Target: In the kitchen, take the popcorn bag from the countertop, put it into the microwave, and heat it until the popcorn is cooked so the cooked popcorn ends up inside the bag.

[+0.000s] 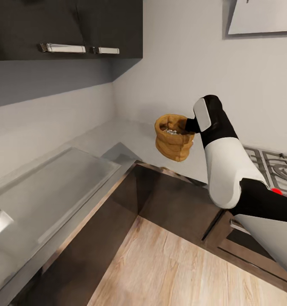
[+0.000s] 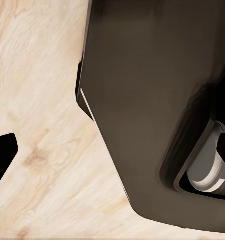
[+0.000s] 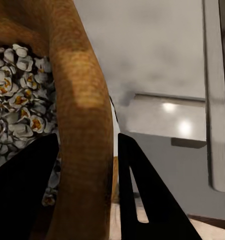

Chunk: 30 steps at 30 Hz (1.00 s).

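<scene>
Right gripper clamped on bag rim, above tabletop; keep bag level, popcorn inside.

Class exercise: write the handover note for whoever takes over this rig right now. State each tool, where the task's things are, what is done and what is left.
Right tool: shut on the popcorn bag, pinching its rim; the bag is held above the countertop near the corner.
Left tool: over the wooden floor; open or shut cannot be told.
Done: bag picked up. It holds white popped popcorn.
Left: judging by the task, get it into the microwave.
</scene>
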Available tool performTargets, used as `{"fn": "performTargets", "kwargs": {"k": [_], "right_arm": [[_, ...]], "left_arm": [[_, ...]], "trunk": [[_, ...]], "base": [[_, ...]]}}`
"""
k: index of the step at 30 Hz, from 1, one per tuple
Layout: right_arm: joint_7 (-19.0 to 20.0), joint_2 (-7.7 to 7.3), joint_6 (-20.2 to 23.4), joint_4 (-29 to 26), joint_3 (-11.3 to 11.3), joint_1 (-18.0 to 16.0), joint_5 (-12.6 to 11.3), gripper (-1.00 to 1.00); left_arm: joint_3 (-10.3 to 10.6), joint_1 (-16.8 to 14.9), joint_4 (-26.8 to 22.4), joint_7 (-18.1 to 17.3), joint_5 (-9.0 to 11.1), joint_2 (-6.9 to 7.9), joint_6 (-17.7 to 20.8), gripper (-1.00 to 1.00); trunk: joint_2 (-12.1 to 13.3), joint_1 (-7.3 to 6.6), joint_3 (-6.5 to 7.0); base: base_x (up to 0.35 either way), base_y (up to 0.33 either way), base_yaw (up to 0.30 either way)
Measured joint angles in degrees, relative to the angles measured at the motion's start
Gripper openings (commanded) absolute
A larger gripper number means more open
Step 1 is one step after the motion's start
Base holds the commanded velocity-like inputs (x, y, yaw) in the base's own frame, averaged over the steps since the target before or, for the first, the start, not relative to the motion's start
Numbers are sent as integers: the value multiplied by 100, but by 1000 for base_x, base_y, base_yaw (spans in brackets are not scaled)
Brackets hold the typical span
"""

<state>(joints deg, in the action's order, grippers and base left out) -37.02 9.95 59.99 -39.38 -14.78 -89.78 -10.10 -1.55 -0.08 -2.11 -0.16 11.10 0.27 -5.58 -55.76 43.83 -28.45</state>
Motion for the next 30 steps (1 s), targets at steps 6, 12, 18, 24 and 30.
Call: {"fn": "performTargets", "kwargs": {"k": [6, 12, 18, 24, 30], "right_arm": [[0, 0, 0, 5, 1, -1, 9, -100], [-1, 0, 0, 5, -2, 0, 38, -100], [-1, 0, 0, 15, 0, 0, 27, -100], [-3, 0, 0, 23, 1, 0, 24, -100], [-7, 0, 0, 23, 0, -1, 30, -100]], "left_arm": [[-4, 0, 0, 0, 0, 0, -2, 100], [-8, 0, -7, 0, 0, 0, -8, 100], [-8, 0, -4, 0, 0, 4, -7, 100], [-8, 0, -2, 0, 0, 6, -1, 100], [-8, 0, -2, 0, 0, 2, -2, 100]], "trunk": [[0, 0, 0], [0, 0, 0], [0, 0, 0], [0, 0, 0], [0, -3, 0]], "base": [[-346, 0, 0], [-346, 0, 0], [-346, 0, 0], [-345, 0, 0], [-225, 0, 0]]}}
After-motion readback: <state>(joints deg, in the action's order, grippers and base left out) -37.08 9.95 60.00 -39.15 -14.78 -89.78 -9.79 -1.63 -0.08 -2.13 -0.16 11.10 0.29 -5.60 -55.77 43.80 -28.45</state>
